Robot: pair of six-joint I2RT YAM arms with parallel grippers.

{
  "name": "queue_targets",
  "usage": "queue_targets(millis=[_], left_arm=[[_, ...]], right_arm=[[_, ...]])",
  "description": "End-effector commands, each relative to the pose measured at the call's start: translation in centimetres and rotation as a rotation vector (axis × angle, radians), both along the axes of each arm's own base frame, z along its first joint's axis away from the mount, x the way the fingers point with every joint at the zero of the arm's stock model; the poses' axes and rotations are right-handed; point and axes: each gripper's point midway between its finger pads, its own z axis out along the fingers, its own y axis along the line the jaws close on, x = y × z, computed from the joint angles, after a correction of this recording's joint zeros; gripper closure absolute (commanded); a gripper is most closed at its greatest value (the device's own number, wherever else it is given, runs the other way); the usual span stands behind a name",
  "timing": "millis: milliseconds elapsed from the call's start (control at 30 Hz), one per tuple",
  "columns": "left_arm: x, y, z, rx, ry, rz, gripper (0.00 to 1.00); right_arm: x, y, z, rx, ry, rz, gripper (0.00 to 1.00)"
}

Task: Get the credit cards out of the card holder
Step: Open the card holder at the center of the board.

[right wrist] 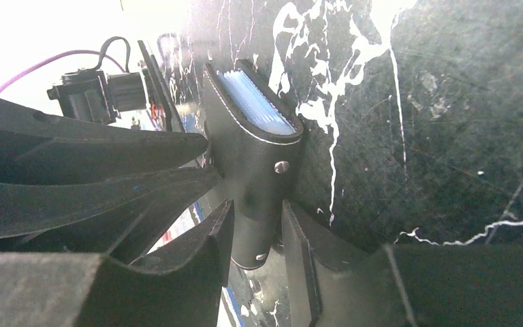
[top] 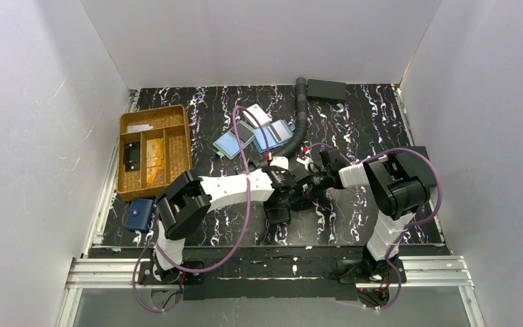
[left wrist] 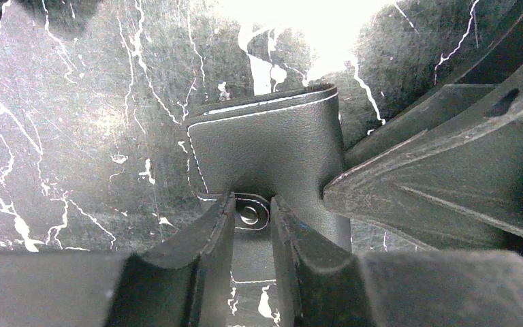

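**At mid-desk, both grippers on the card holder (left wrist: 265, 150)**

Close to the arm bases, by the desk's (top: 354, 218) left edge, lies a navy pouch (top: 139, 214). Farther in, around the middle, the two arms meet nose to nose at the black card holder. The left gripper (left wrist: 252, 201) is nearly closed, its fingers pressed to either side of the holder's snap tab. The right gripper (right wrist: 257, 204), set a little wider, clamps the holder's lower end from the opposite side. A stack of pale, clear plastic sleeves shows edge-on in the holder's open top. Beyond, toward the far left corner, a woven tray (top: 155, 112) holds an orange card (top: 154, 160). Some blue-and-dark flat rectangles (top: 230, 144) lie behind the grippers, and a black box (top: 326, 89) sits at the far edge.
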Motion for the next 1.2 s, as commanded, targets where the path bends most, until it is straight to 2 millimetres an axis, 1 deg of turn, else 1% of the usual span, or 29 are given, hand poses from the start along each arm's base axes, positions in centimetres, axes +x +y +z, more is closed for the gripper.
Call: queue_targets(millis=[0, 133, 200, 333, 500, 633, 667, 700, 867, 900, 1000, 1167], left_arm=[[0.1, 2.0, -0.8, 0.090, -0.005, 0.011, 0.81], [0.1, 2.0, -0.4, 0.077, -0.013, 0.003, 0.95], [0.1, 1.9, -0.2, 0.062, -0.016, -0.001, 1.00], [0.1, 1.5, 0.2, 0.026, -0.023, -0.009, 1.00], [0.0, 0.9, 1.0, -0.042, -0.033, -0.019, 1.00], [-0.1, 0.0, 1.9, -0.133, -0.053, -0.023, 1.00], [-0.1, -0.2, 2.2, -0.156, -0.059, -0.023, 1.00], [-0.2, -0.2, 2.3, -0.172, -0.062, -0.022, 1.00], [-0.5, -0.6, 3.4, -0.258, -0.077, -0.011, 1.00], [-0.5, -0.7, 3.6, -0.272, -0.081, -0.011, 1.00], [-0.7, -0.3, 3.8, -0.290, -0.089, -0.001, 1.00], [-0.8, 0.8, 4.0, -0.322, -0.092, 0.028, 1.00]], right_arm=[[-0.6, -0.4, -2.1, -0.081, 0.015, 0.002, 0.58], [-0.8, -0.1, -2.0, -0.072, 0.018, 0.017, 0.57], [-1.0, 0.0, -1.9, -0.067, 0.018, 0.025, 0.55], [-1.2, 0.2, -2.0, -0.065, 0.028, 0.034, 0.52], [-1.4, 0.2, -2.4, -0.079, 0.032, 0.041, 0.53], [-1.4, 0.0, -2.8, -0.103, 0.029, 0.042, 0.56], [-1.3, -0.1, -2.9, -0.110, 0.024, 0.043, 0.57], [-1.3, -0.1, -3.0, -0.116, 0.019, 0.043, 0.61], [-0.9, -0.4, -3.1, -0.144, -0.015, 0.046, 0.83], [-0.7, -0.3, -3.0, -0.144, -0.027, 0.048, 0.86], [-0.5, -0.8, -3.0, -0.167, -0.037, 0.043, 0.92], [0.9, -2.1, -2.9, -0.183, -0.063, -0.004, 0.98]])
